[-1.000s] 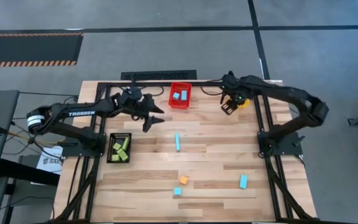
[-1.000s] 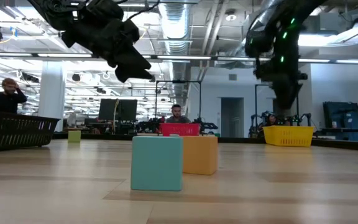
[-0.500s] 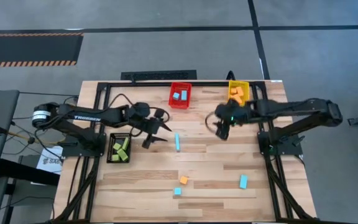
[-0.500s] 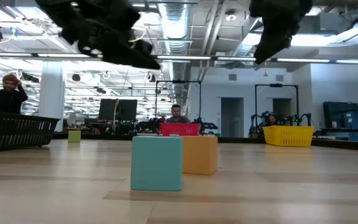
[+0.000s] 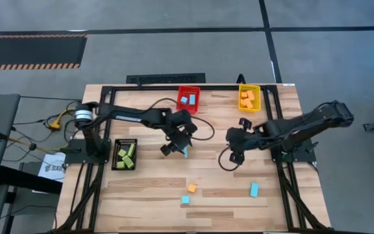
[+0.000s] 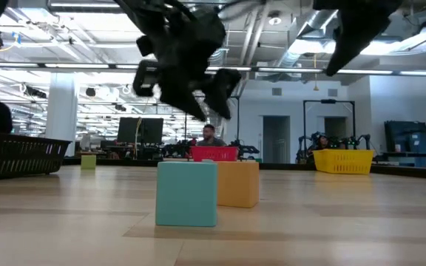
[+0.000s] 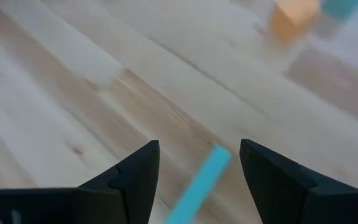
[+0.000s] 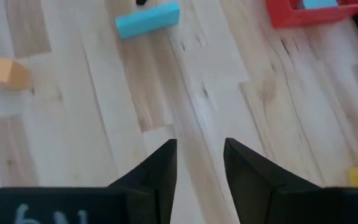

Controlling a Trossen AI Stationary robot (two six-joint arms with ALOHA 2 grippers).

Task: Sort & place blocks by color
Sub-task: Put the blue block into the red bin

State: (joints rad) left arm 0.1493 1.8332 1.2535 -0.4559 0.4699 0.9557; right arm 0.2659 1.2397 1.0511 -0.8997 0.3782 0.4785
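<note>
You have most of the sort behind you, judging by the bins: the black bin at the left edge of the bench holds several green blocks, the red bin at the far edge holds two blue blocks, and the yellow bin beside it holds orange blocks. Five pieces are left loose on the wood: a blue bar near the middle, an orange cube and a blue cube close together toward the near edge, another blue block well apart to their right, and a green block past the black bin. Your left tool hangs right over the blue bar with its fingers spread and nothing between them; in its wrist view the bar lies on the bench in the gap between the fingers, slanting across it, so I judge this the approach to a pick that is not yet made. Your right tool hovers over bare wood to the right of the bar, its fingers parted by a narrow gap and empty. What remains, by my reckoning, is three blues to the red bin, one orange to the yellow and one green to the black.
</note>
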